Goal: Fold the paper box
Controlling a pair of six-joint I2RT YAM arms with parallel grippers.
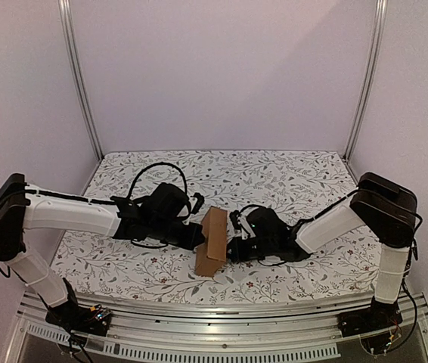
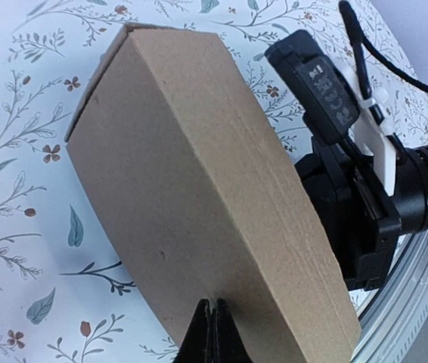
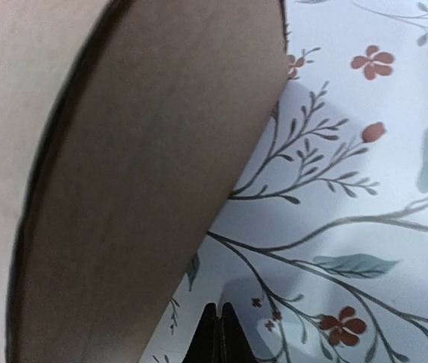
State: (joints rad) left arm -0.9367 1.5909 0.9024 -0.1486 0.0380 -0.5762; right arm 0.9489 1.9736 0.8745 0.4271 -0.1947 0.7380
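Brown paper box [image 1: 212,242] between two clenched grippers
The left gripper [image 2: 212,330] and right gripper [image 3: 218,333], both empty, flank it on the table [image 1: 289,170].

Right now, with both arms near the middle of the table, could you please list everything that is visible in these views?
paper box: one, brown, on the cloth between the two grippers, near the front middle
floral cloth: one, white with leaf and flower print, covering the table
frame posts: two, silver, at the back corners
walls: pale, behind and at both sides
rail: one, silver, along the near edge
left arm: one, white and black, reaching in from the left
right arm: one, white and black, reaching in from the right
left gripper: one, black, shut, tips at the box's face
right gripper: one, black, shut, tips over the cloth beside the box
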